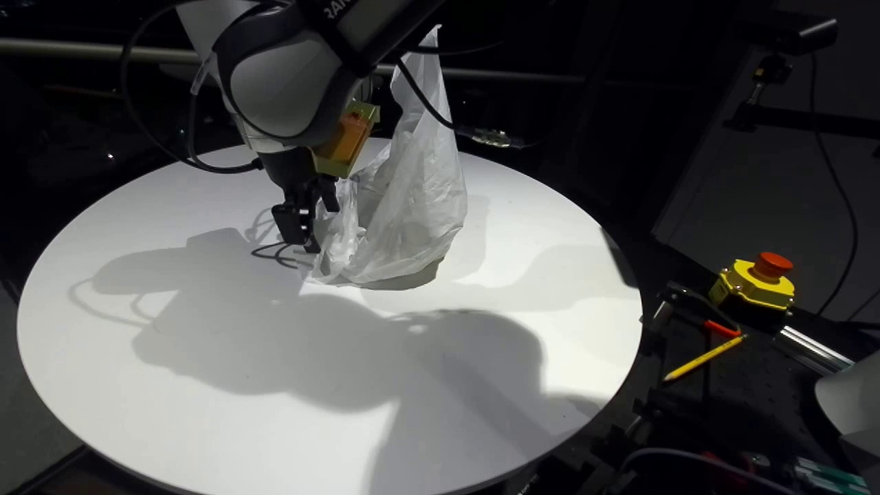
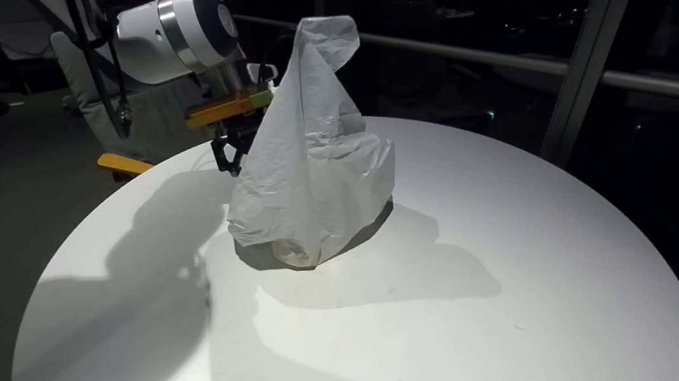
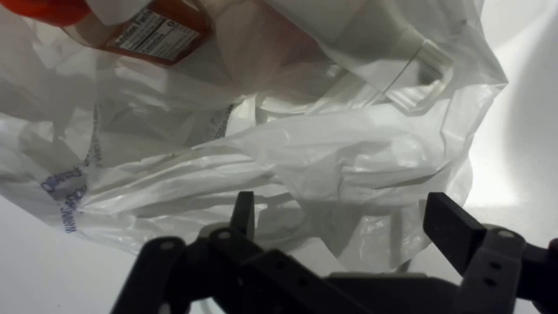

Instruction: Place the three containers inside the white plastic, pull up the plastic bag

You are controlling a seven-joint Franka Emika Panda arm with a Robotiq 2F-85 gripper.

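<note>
Being crowded by a spread gripper: one white plastic bag

So the bag is parked on the round table, and one tall plastic peak is seen in both exterior views. Beside it the gripper is held low, fingers spread wide; crumpled plastic is seen across the gap in the wrist view, but whether it's touched can't be told. Tucked inside is a Nutrition Facts-labelled orange bottle with a red cap, and a clear bottle is half-veiled by the plastic. Off the table, a yellow pencil and emergency stop can be spotted.
</note>
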